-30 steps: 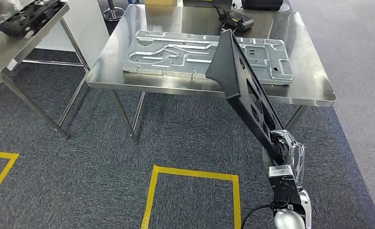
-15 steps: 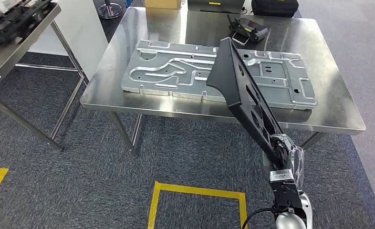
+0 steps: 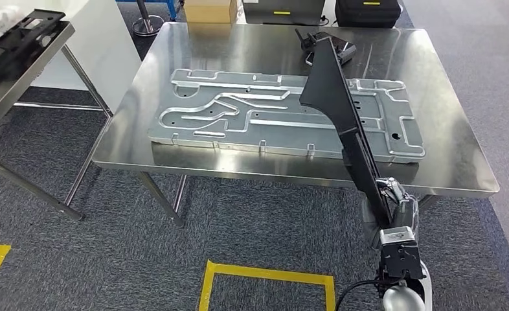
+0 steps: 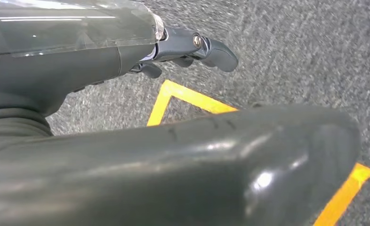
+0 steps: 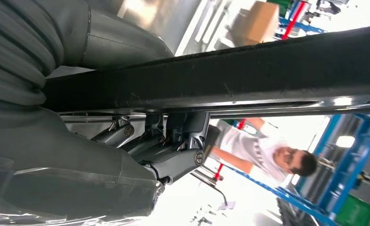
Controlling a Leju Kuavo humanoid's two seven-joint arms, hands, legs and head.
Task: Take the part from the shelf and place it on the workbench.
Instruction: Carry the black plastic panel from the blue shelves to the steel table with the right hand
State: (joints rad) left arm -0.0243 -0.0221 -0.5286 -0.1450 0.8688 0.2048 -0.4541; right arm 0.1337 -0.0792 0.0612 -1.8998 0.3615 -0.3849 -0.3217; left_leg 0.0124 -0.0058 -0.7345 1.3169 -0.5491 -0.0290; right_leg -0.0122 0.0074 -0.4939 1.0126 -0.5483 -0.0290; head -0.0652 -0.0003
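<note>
The right hand [image 3: 394, 201] grips the lower end of the long black part [image 3: 342, 110], its fingers [image 5: 173, 141] wrapped around the part's narrow edge as the right wrist view shows; the part rises from the hand and slants up and away over the near edge of the workbench [image 3: 446, 175], its broad upper end standing in the air above the grey metal plate [image 3: 239, 116] that lies flat on the workbench; whether the part touches the workbench or the plate I cannot tell, but it is tilted, not lying down; the hand itself sits just off the workbench's near edge, on the robot's side, above the level of the top.

The left hand [image 4: 188, 47] hangs over grey carpet crossed by yellow tape [image 4: 192, 96]; its dark fingers [image 4: 216, 52] reach out with nothing between them, the thick thumb lying apart, so it holds nothing and is spread.

On the far side of the workbench from the hand lies a small black controller [image 3: 333, 48]; beyond the workbench's far edge stand a cardboard box [image 3: 210, 10] and a black case [image 3: 368, 11]; to the workbench's left stands another steel table [image 3: 19, 81] bearing a black part [image 3: 15, 42]; the right wrist view catches a person [image 5: 268, 155] in a white shirt in the background.
</note>
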